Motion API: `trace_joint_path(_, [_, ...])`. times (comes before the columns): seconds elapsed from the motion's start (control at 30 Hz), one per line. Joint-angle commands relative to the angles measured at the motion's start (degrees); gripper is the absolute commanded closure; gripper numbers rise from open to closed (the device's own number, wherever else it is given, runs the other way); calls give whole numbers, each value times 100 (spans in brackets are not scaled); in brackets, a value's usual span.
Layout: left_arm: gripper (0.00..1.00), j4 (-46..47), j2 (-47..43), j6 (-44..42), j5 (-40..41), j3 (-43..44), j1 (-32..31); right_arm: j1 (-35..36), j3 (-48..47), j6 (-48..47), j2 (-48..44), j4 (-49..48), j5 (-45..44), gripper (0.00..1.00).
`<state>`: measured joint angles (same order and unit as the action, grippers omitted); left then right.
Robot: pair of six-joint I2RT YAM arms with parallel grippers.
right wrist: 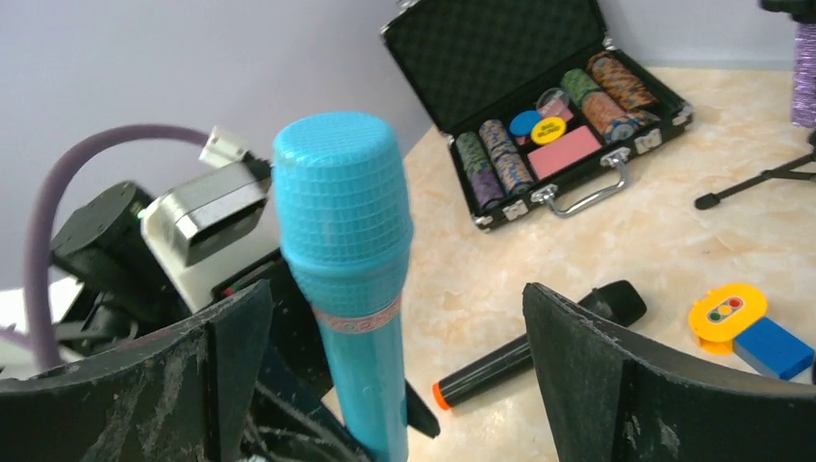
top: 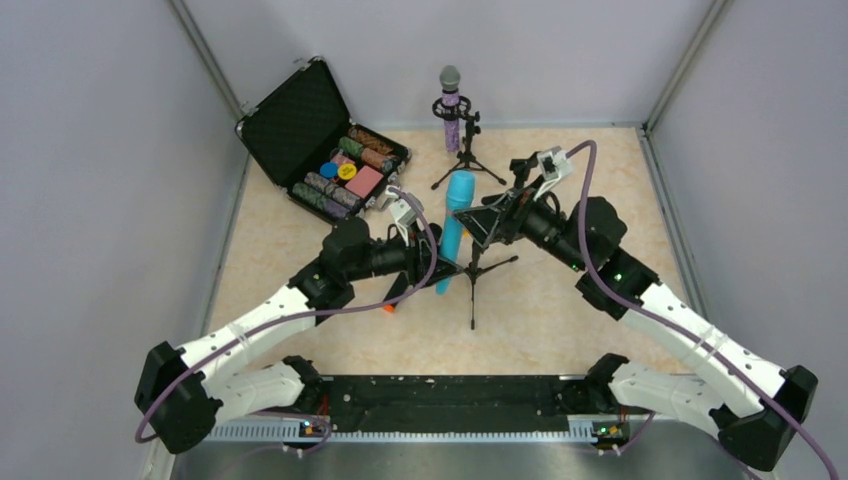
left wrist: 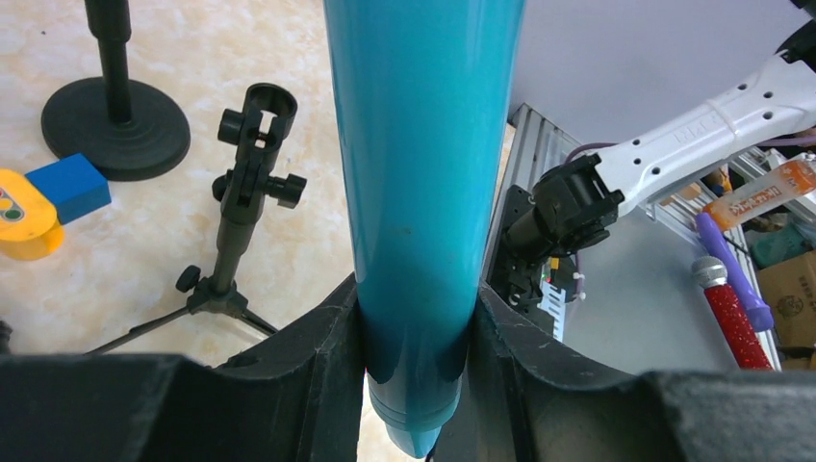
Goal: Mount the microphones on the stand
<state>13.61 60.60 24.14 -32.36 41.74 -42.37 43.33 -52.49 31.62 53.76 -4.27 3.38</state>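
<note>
Beige marbled tabletop (top: 590,320), grey walls (top: 100,150). My left gripper (left wrist: 416,332) is clamped on the lower handle of the light-blue plastic microphone (left wrist: 423,144), holding it roughly upright. My right gripper (right wrist: 395,318) gapes wide around its mesh head, seemingly not touching. Nearby, the black orange-ended microphone (right wrist: 529,356) lies flat. The glittery purple silver-grilled microphone (top: 451,115) stands clipped in the far black tripod stand (top: 466,160).

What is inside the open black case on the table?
In the black case lie rows of poker chips, a pink block, a blue disc and a yellow disc. Whatever lies beneath them is covered.
</note>
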Motion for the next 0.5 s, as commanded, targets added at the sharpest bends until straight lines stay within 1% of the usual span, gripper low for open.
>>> trace_joint_path(0.0, [100, -21, -146, -97, 156, 89, 4, -278, 28, -272, -218, -16, 1436, 1])
trace_joint_path(0.1, [100, -41, -143, -78, 58, 82, 4, -468, 98, -271, -201, -174, 2233, 1])
trace_joint_path(0.27, [100, 25, -153, -60, -149, 81, 7, -838, 402, 338, -77, -943, 3387, 2])
trace_joint_path(0.47, [100, 382, -66, 150, -564, 59, 1, -958, 628, 889, 287, -1870, 3848, 8])
